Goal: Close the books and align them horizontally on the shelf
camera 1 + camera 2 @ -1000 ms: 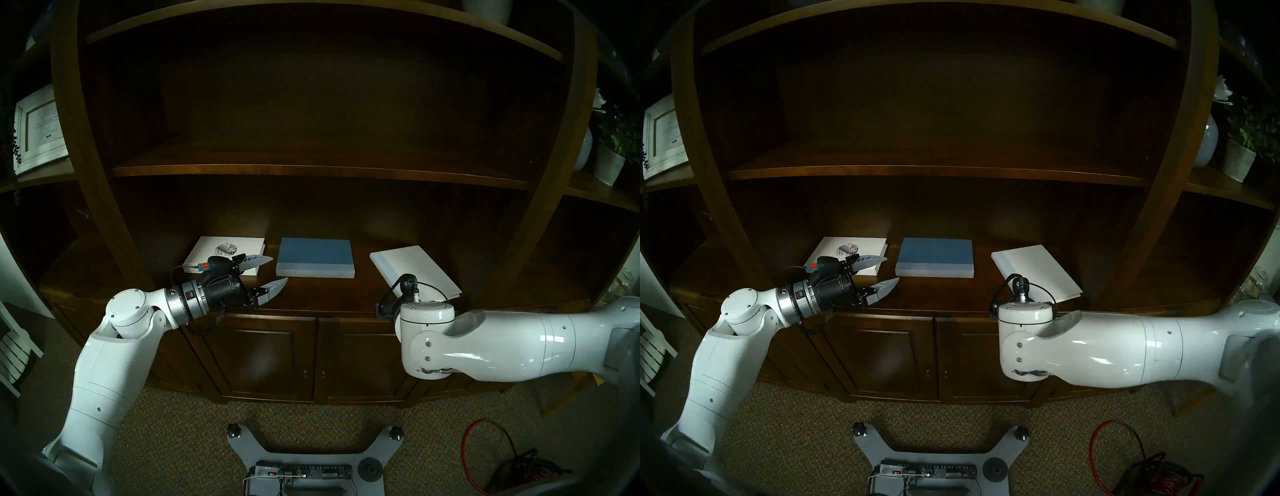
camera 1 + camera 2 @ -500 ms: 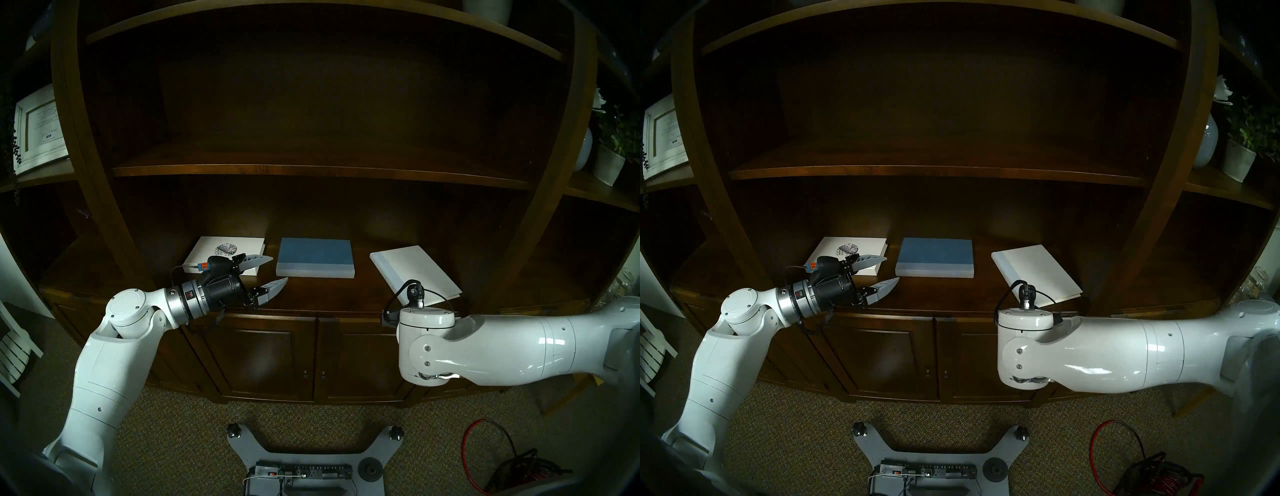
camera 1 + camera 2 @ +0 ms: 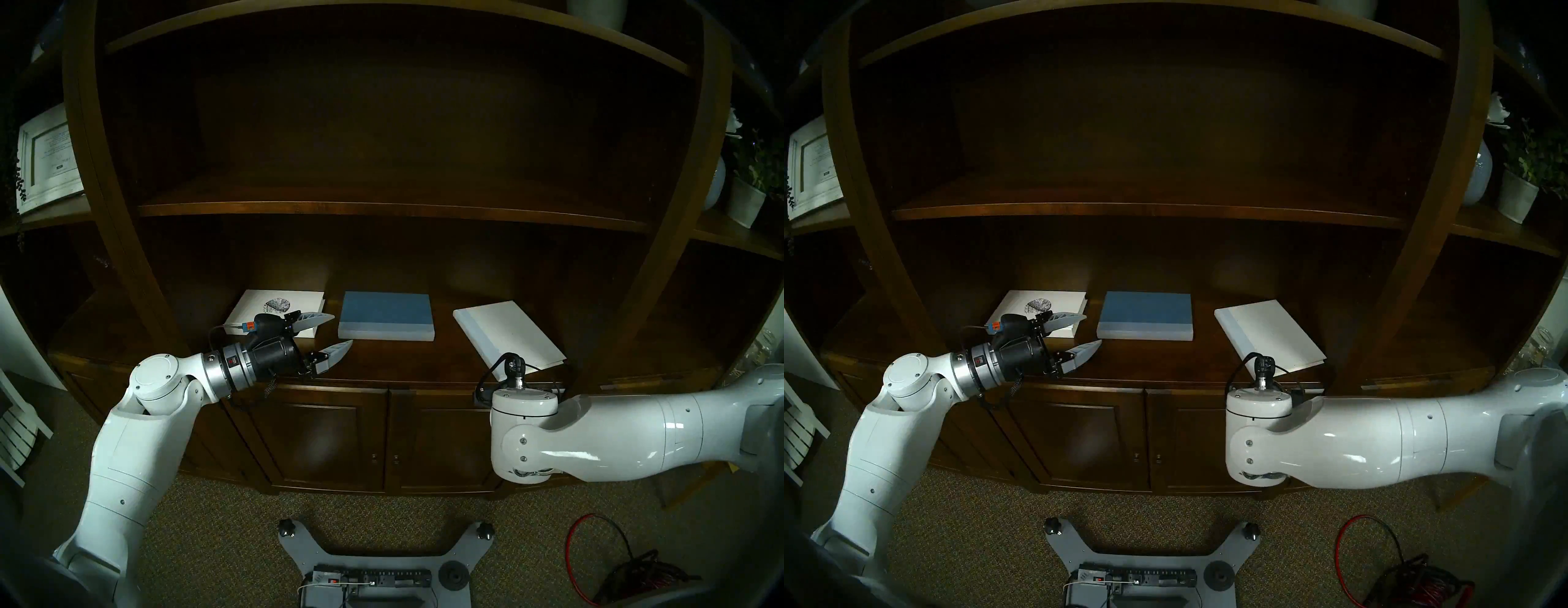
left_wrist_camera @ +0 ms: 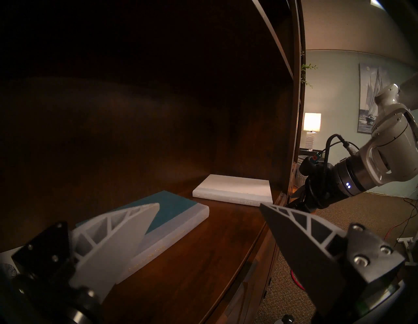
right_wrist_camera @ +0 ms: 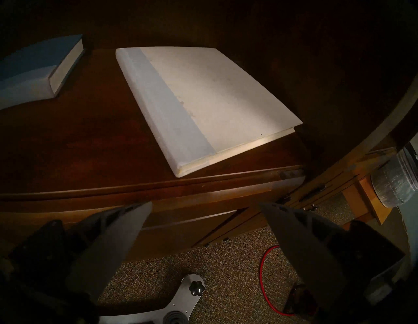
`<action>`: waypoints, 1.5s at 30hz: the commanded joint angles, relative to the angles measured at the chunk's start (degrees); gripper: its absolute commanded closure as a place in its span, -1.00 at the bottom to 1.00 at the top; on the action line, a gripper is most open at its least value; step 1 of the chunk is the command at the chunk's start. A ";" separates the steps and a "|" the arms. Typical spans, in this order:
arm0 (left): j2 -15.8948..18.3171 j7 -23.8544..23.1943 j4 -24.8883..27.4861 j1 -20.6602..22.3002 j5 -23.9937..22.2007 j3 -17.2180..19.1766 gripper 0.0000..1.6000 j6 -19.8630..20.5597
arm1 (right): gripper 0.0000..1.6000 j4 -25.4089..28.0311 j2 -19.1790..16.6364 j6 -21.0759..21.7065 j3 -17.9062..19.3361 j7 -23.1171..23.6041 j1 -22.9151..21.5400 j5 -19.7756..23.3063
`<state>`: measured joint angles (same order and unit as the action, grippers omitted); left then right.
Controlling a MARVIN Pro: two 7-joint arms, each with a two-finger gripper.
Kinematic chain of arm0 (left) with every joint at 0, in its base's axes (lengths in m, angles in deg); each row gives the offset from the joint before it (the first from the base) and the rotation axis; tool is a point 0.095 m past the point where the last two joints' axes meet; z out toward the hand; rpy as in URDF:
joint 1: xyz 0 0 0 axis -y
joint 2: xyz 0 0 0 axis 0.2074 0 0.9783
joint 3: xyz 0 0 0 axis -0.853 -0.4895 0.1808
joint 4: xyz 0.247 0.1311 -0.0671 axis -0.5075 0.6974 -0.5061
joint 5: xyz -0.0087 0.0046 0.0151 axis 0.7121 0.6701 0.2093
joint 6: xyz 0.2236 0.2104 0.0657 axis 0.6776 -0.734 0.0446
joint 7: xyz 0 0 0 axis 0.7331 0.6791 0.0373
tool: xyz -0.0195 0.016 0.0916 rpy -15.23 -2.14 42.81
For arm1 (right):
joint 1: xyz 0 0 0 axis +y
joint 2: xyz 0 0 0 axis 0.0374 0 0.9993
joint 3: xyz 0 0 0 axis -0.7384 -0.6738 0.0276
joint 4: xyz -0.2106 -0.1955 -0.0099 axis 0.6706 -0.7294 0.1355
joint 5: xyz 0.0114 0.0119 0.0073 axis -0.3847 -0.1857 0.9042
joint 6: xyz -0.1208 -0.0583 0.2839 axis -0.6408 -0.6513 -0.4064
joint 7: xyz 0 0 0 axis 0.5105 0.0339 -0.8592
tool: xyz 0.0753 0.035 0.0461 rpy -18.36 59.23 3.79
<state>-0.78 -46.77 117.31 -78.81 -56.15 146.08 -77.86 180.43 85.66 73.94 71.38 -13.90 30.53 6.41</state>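
We see three books lying flat and closed on the shelf (image 3: pixel 407 361), the deep dark-brown board above the panelled cabinet doors (image 3: pixel 331 437); the white book with the speckled oval emblem (image 3: pixel 259 310) lies at the left, the blue book (image 3: pixel 384 314) in the middle with its pale spine toward the front, and the plain white book with the pale-blue spine (image 3: pixel 515 331) at the right. The first two sit roughly square to the front edge and near each other; the third is turned at an angle, its near corner close to the curved front edge, well apart from the blue book.

Our left pincer (image 3: pixel 335 333) hangs over the shelf between the emblem book and the blue one, its jaws spread wide and grasping nothing; in the left wrist view one finger (image 4: pixel 126 226) overlaps the blue book's cover while the other (image 4: pixel 300 228) stands over the front edge. Neither touches.

Our right pincer (image 5: pixel 204 224) is hidden behind the wrist in the head views; its own camera shows it released, empty, in front of the shelf edge and short of the angled white book, above the carpet (image 5: pixel 226 260) and a red cable (image 5: pixel 265 271).
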 commanded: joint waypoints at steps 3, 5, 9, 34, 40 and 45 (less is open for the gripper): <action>0.08 0.08 1.19 1.75 -0.36 0.67 -1.00 -0.06 | -1.00 -1.59 0.41 -1.18 1.18 -0.14 -2.94 -1.59; 0.06 0.06 1.19 1.74 -0.34 0.68 -1.00 -0.06 | -1.00 -1.81 0.31 -1.41 1.34 -0.14 -3.26 -1.50; 0.00 0.01 1.18 1.74 -0.28 0.73 -1.00 -0.05 | -1.00 -2.74 0.15 -1.89 1.50 -0.14 -3.71 -1.01; -0.34 -0.29 1.15 1.75 0.08 1.01 -1.00 -0.02 | -1.00 -8.98 0.16 0.65 -0.15 -0.14 -6.01 1.24; -0.42 -0.37 1.11 1.71 0.19 1.07 -1.00 -0.05 | -1.00 -10.78 -0.23 1.77 0.13 -0.14 -7.06 1.52; -0.49 -0.43 1.09 1.69 0.28 1.12 -1.00 -0.07 | -1.00 -11.42 -0.62 2.61 0.35 -0.14 -7.92 1.86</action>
<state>-1.39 -47.32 117.27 -78.80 -55.48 146.59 -77.85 173.85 88.13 75.66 70.26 -11.77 26.53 8.98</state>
